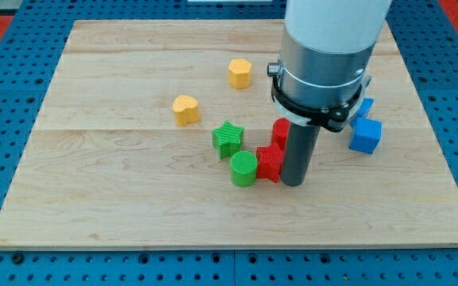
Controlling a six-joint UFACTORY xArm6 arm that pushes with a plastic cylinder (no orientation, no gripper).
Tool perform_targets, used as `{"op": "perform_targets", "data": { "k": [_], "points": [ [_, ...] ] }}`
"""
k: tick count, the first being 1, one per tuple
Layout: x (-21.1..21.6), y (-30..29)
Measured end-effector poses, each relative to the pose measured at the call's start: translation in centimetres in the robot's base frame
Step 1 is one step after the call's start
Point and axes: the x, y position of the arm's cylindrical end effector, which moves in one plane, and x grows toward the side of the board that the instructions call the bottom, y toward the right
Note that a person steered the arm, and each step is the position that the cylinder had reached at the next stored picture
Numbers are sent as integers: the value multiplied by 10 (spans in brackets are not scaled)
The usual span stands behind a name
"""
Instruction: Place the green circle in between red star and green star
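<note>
Resting my tip (293,183) at the 3 o'clock side of the red star (269,163), touching it or very nearly. Carrying no hand at all, only a bare rod, so neither clenching nor releasing anything.

Finding the green circle (243,168) pressed against the red star's 9 o'clock side and sitting just beside the green star (228,139), at about its 5 o'clock. Judging it close to the gap but lying a little toward 6 o'clock of the line joining the two stars.

Treating the circle as small, light and stiff, probably sliding freely on the smooth wooden bench (118,199). Expecting its round wall to slip sideways off the rod under any off-centre push. Planning no grasp: pushing only, meeting it at its 6 o'clock flank, square through the middle, and easing gently toward 12 o'clock so as not to scatter either star.

Noting a second red block (280,129) partly hidden behind the rod.
</note>
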Motion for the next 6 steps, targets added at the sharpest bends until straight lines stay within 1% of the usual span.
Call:
{"op": "perform_targets", "data": {
  "k": [1, 3, 4, 5, 6],
  "points": [
    [41, 5],
    [29, -80],
    [18, -81],
    [17, -72],
    [3, -69]
  ]
}}
